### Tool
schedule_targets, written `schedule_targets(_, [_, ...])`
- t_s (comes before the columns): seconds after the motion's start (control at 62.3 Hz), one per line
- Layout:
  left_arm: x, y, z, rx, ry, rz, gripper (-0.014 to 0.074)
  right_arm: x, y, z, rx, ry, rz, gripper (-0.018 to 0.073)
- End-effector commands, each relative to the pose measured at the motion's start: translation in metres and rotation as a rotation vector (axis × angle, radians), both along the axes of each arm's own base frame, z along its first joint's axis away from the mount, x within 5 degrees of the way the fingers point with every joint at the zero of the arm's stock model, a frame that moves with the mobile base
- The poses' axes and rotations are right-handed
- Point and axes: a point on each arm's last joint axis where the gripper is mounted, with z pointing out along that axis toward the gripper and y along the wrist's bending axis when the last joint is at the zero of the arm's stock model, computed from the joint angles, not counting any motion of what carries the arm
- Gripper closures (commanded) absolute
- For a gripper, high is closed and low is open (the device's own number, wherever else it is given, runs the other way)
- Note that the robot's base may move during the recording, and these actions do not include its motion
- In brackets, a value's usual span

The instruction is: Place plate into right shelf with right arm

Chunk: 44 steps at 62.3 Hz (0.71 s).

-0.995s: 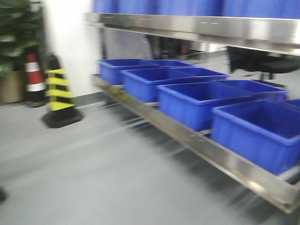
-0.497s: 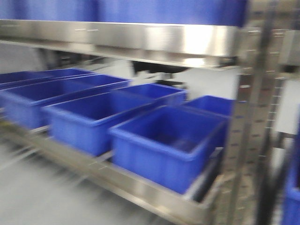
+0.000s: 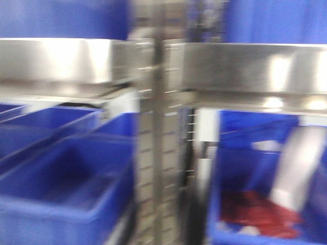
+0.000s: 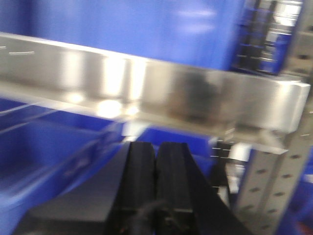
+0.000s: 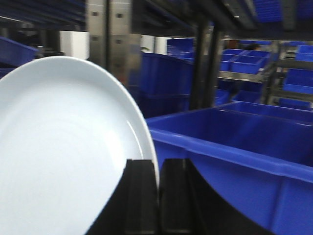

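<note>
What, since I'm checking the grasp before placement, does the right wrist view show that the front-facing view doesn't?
Only the right wrist view shows the plate, its rim pinched in the shut right gripper. Only the front-facing view shows the broad steel ledge and blurred red items low on the right. Both show blue bins and a perforated steel upright.
</note>
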Motion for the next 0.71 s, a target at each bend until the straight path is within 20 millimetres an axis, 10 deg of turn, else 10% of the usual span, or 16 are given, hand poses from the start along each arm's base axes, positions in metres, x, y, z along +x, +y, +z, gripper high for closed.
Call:
schedule_targets(0.0, [-0.001, 0.0001, 0.006, -0.011, -0.089, 0.001, 0.0643, -0.0016, -0.0003, 0.0172, 0.028, -0.106, -0.001, 0.0505])
schedule_targets(0.69, [-0.001, 0.0001, 0.006, -0.011, -0.089, 0.001, 0.0643, -0.0015, -0.0003, 0.0171, 0.028, -0.105, -0.001, 0.0505])
